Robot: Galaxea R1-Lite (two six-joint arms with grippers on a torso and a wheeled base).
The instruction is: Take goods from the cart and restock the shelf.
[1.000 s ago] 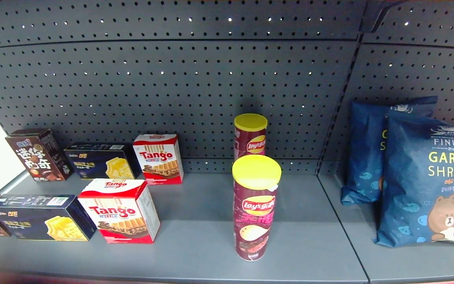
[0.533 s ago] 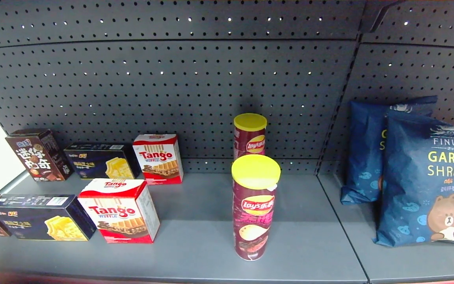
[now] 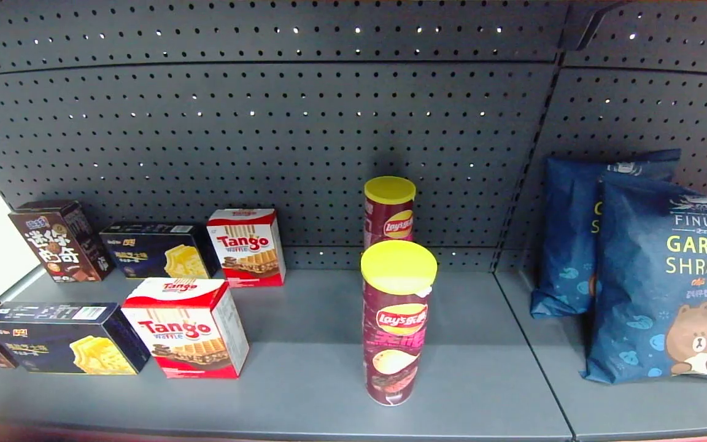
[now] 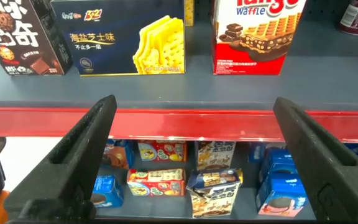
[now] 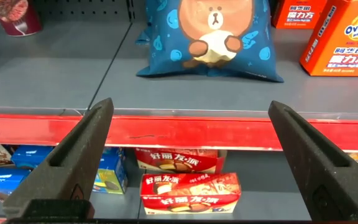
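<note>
I have both claws low in front of the shelf, level with its red front strip. The left claw is spread wide with nothing between its fingers, facing a dark blue cracker box and a red-and-white wafer box at the shelf's front. The right claw is just as wide open and also holds nothing; it faces a blue snack bag with a bear on it, with orange boxes beside that.

From the head view, a yellow-lidded crisp can stands upright mid-shelf near the front, and a second can stands directly behind it against the pegboard back panel. On the robot's left, the boxes sit in a front row and a back row. Through both wrist cameras I see a lower shelf stocked with more boxes.
</note>
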